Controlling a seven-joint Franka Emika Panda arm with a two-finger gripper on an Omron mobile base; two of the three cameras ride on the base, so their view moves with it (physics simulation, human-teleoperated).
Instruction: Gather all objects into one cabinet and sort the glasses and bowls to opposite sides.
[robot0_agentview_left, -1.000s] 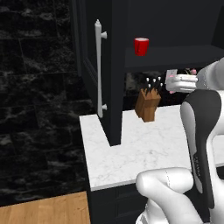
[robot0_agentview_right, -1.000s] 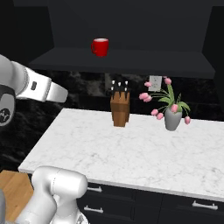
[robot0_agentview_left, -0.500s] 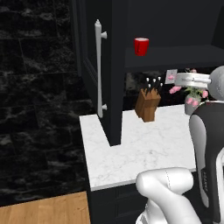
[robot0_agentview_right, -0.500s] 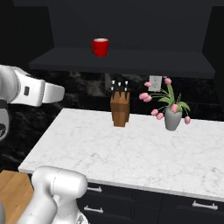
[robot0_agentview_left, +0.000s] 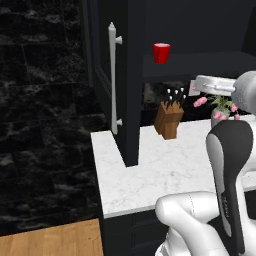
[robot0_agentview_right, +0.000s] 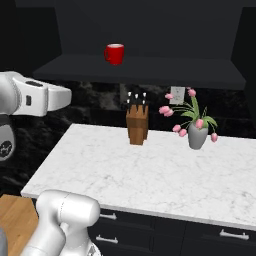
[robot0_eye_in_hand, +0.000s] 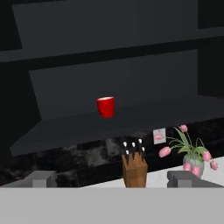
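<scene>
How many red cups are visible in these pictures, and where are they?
1. The red cup stands upright on the dark shelf of the open cabinet, above the knife block. Another may be hidden elsewhere.

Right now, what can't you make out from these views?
- Left end of the cabinet shelf: the open door hides it in the left base view.
- Shelf's back corners: too dark, hand view.
- Vase: partly behind the arm, left base view.
- Hand: tips barely show, hand view.
</scene>
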